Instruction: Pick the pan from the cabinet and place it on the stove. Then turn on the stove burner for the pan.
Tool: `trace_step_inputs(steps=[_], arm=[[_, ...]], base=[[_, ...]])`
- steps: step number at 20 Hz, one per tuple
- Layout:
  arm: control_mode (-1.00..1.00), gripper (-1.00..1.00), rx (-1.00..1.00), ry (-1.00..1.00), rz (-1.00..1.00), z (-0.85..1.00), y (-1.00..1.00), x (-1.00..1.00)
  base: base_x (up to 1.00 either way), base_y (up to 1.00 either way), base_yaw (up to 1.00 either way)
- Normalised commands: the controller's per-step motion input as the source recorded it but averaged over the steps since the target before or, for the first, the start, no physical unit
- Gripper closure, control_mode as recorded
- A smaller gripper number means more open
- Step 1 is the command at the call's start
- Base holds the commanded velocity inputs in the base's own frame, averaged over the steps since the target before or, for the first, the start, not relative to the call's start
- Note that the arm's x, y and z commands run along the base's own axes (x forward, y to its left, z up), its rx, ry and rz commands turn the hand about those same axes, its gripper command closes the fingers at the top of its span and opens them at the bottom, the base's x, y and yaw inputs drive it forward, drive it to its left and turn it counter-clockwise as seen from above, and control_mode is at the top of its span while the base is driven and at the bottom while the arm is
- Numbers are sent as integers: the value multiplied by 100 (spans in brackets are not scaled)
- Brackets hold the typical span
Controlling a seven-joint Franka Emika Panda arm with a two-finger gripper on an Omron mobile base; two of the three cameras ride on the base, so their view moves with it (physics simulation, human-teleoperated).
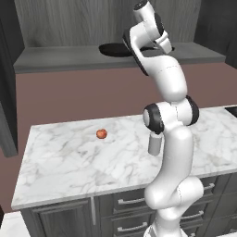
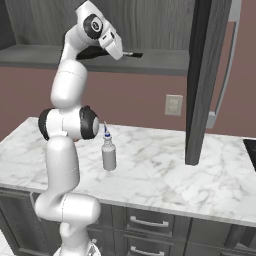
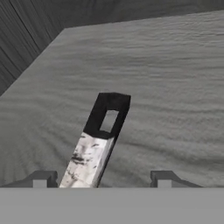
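The robot's gripper [image 3: 102, 180] reached into the open cabinet [image 1: 55, 58] over the handle [image 3: 97, 144] of the pan [image 1: 113, 49], which lay on the cabinet's lower shelf, well above the marble counter [image 1: 69, 162] and nowhere near the stove.

In the hand view the handle ran lengthwise up from between the two fingertips [image 3: 40, 180] — pale and worn at the near end, black with a hanging slot at the far tip — and leaned a little to the right as it went away. It sat nearer the left fingertip than the right one, with clear shelf showing on its right side. The jaws stood wide apart and held nothing; neither tip appeared to touch the handle, though the contact point itself fell at the very bottom edge of that view and could not be made out for certain.

From the left base view the round black body of the pan showed just behind the wrist, to its left; from the right base view the handle's dark end [image 2: 133, 54] poked out past the hand to the right (so the handle pointed away from the bowl, along the shelf). The grip, by the look of it, depended on the jaws straddling the handle across its narrow width, and a small shift toward the left fingertip's side would probably have centred it before closing.

A small red fruit [image 1: 101, 134] and a squeeze bottle [image 2: 108, 152] stood on the counter below, well apart from the work.
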Motion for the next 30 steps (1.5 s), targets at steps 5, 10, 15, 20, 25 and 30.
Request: trace_step_inputs(steps=[5, 10, 15, 20, 25, 30], arm=[[-100, -100, 0, 5, 0, -37, 11, 0], [-100, -100, 0, 2, 0, -36, 19, 0], [-100, -100, 0, 0, 0, -33, 23, 0], [-100, 100, 0, 0, 0, -37, 26, 0], [-100, 100, 0, 0, 0, -38, 34, 0], [-100, 100, 0, 0, 0, -36, 19, 0]], base=[[0, 0, 0], [0, 0, 0], [0, 0, 0], [0, 0, 0], [0, 0, 0], [0, 0, 0]])
